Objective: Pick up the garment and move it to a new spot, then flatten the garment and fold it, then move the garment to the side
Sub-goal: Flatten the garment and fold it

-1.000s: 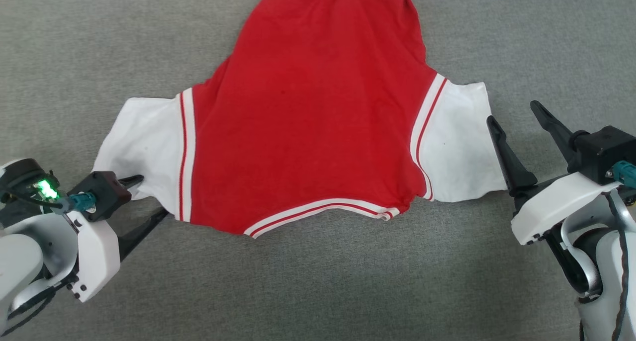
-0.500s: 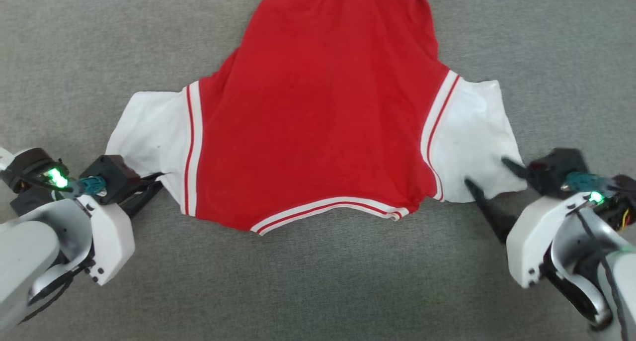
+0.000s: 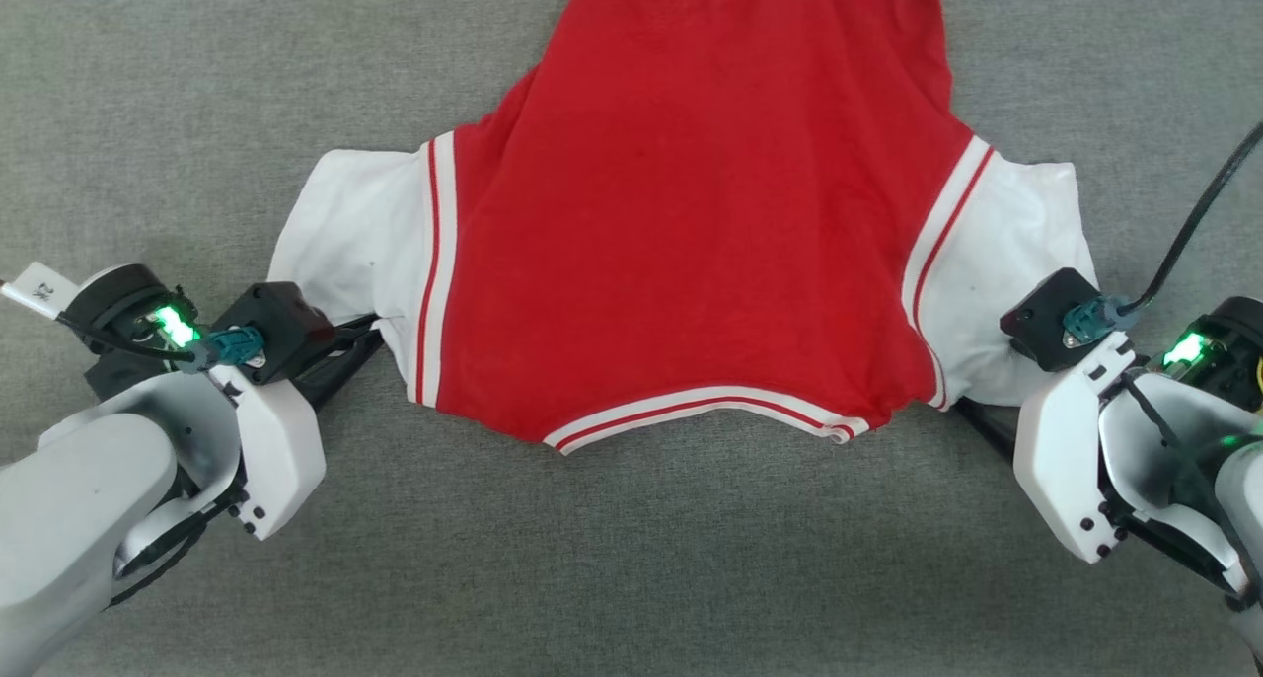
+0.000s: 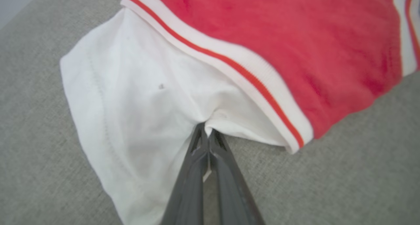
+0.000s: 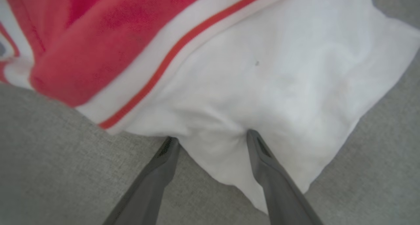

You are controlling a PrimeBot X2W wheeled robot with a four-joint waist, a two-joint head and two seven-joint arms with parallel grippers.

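The garment [image 3: 691, 213], a red T-shirt with white sleeve ends and striped trim, lies spread on the grey surface. My left gripper [image 3: 373, 334] is at the near edge of the left white sleeve. In the left wrist view that gripper [image 4: 206, 130] is shut on a pinch of the sleeve [image 4: 137, 87]. My right gripper [image 3: 977, 401] sits at the near edge of the right white sleeve, its fingers mostly hidden under the wrist block. In the right wrist view it [image 5: 211, 139] stands open, with the sleeve's [image 5: 279, 71] edge bunched between the two fingers.
Grey carpet-like surface [image 3: 631, 559] runs all around the shirt. A black cable [image 3: 1204, 213] rises from the right wrist toward the right edge of the head view. The shirt's far end runs off the top of that view.
My left gripper has shut on the left sleeve's edge. The right gripper has swung in from beside the right sleeve and now straddles its edge. The head camera has shifted.
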